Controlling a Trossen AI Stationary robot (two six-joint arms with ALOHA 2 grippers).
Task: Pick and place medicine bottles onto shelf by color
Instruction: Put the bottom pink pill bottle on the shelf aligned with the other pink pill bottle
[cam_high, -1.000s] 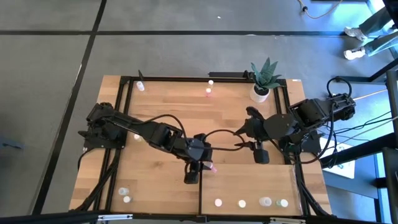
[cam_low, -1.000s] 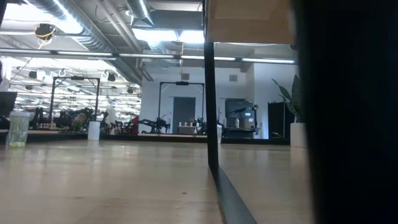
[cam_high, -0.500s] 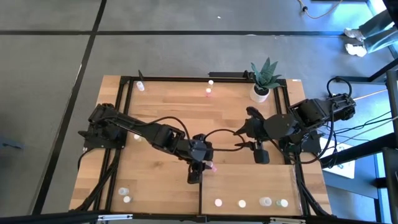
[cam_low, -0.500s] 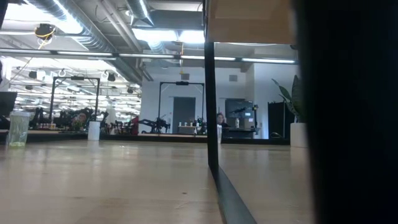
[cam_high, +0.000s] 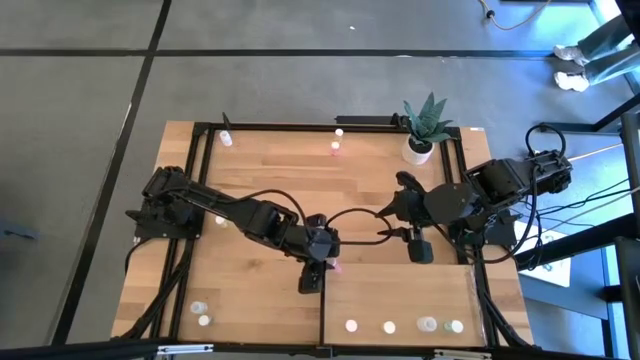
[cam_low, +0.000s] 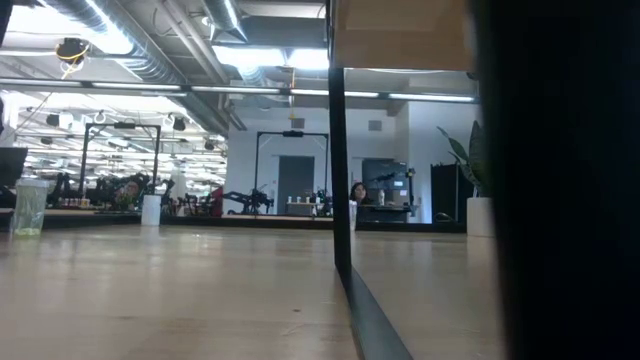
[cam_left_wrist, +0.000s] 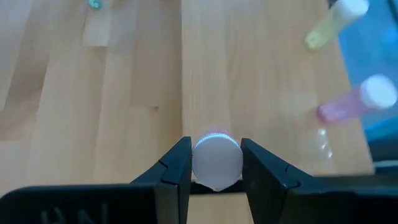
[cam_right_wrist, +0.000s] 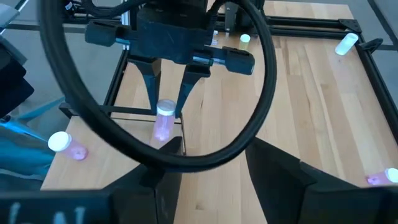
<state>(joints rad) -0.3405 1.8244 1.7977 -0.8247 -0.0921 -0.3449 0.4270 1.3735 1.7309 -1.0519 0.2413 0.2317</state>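
Observation:
My left gripper (cam_high: 325, 268) hangs over the middle of the table, shut on a pink medicine bottle (cam_right_wrist: 164, 121) with a white cap (cam_left_wrist: 216, 160). The bottle is beside the far-left corner of the pale shelf (cam_high: 400, 295). Whether its base touches the wood is unclear. Several bottles (cam_high: 388, 327) stand in a row on the shelf's near edge. Others stand on the table at the near left (cam_high: 201, 312) and the far edge (cam_high: 337, 140). My right gripper (cam_high: 418, 250) waits open above the shelf's far edge, nothing between its fingers (cam_right_wrist: 273, 171). My left gripper pinches the pink bottle at its white-capped top end (cam_right_wrist: 165, 108) between its two fingertips (cam_right_wrist: 185, 93). The fingers slant down from the table's left. The pink body (cam_right_wrist: 163, 129) hangs upright below them.
A potted green plant (cam_high: 423, 128) stands at the far right. A black frame (cam_high: 300, 126) runs round the table. Loose cables (cam_right_wrist: 249, 81) arc between the arms. The shelf's dark upright (cam_low: 340, 150) rises mid-table in the low view, with a greenish bottle (cam_low: 28, 205) far left.
My left gripper has tipped a little more downward and sunk slightly, still shut on the pink bottle, which has shifted a little toward the table's left.

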